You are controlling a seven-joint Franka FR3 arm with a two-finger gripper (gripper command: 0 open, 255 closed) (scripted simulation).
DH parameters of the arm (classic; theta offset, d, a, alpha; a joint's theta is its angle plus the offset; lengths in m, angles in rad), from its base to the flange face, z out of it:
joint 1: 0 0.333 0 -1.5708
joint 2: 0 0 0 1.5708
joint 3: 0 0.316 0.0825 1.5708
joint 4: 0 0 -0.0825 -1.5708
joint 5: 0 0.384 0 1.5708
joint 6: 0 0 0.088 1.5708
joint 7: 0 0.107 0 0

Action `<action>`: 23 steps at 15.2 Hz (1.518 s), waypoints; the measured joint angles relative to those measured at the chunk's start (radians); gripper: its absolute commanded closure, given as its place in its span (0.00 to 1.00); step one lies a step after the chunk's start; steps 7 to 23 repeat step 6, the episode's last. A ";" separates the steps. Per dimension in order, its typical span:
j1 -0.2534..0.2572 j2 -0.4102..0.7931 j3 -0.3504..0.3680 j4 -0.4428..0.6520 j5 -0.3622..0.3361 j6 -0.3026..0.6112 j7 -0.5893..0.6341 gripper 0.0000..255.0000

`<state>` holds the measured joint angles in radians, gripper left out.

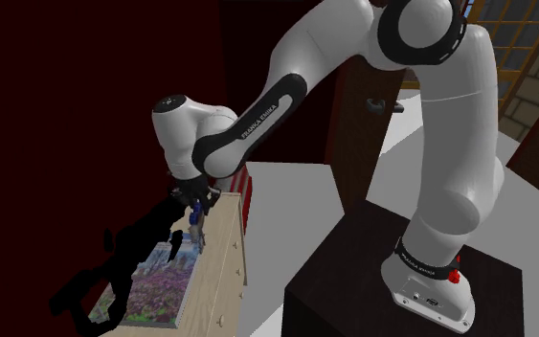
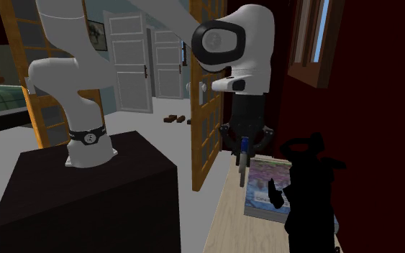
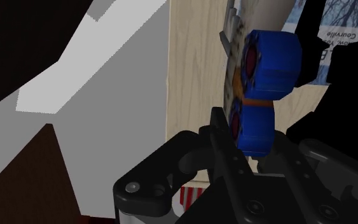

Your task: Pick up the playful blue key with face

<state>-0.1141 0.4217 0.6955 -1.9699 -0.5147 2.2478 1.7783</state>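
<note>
Lower left of the shoulder view, gripper clamped on blue key, apparently lifted off the pale wooden cabinet; lift step underway, I'd say; next: raise straight, grip firm.

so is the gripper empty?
No, the gripper is shut on the blue key, which the wrist view shows clasped between its black fingers.

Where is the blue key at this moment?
The blue key is clasped between the fingers of the gripper, over the light wooden top; in the second exterior view it hangs right of centre, beside the flowery picture lying there.
</note>
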 measured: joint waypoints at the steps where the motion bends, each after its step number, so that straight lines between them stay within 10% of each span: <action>1: -0.003 -0.009 0.005 0.002 0.009 -0.009 -0.006 1.00; 23: -0.021 -0.049 0.028 0.014 0.049 -0.049 -0.037 1.00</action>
